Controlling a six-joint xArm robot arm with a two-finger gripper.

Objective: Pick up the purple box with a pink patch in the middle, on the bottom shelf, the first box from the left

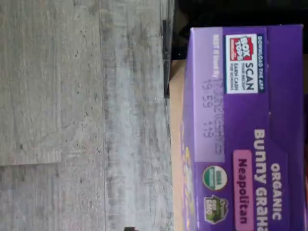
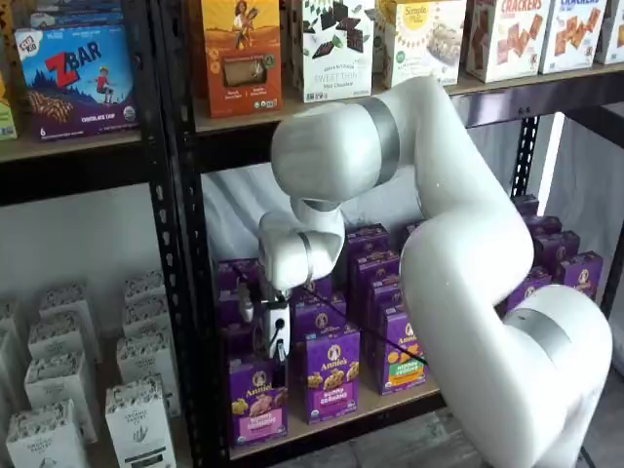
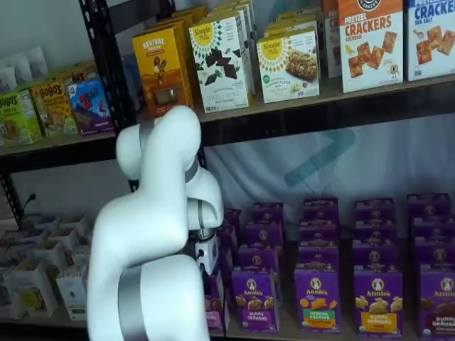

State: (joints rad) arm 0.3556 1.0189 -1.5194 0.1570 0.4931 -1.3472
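Gripper (image 2: 276, 353) is parked right above the target column at the left end of the bottom shelf (image 2: 390, 408). In a shelf view the white gripper body hangs just over the front purple box (image 2: 257, 398), the one with the pink band on its face. In the other shelf view the arm covers most of that box; only a sliver shows (image 3: 213, 307).

Fingers: can't tell. I see the white body and a dark bit under it, side-on, no clear gap and nothing visibly clamped. Not calling it open or closed.

Wrist view looks straight down on the purple box top (image 1: 245, 134): "Neapolitan" on a pink tag, so I judge it's the right one. Grey floor (image 1: 82, 115) shows beyond the shelf edge, so the box sits at the very front.

Key relation: box is directly below and slightly forward of the fingers, standing upright, long axis vertical, broad face to the front. The neighbour purple box (image 2: 330, 374) is just beside it on one side, so clearance for one finger looks tight there. My call: next move is straight down.
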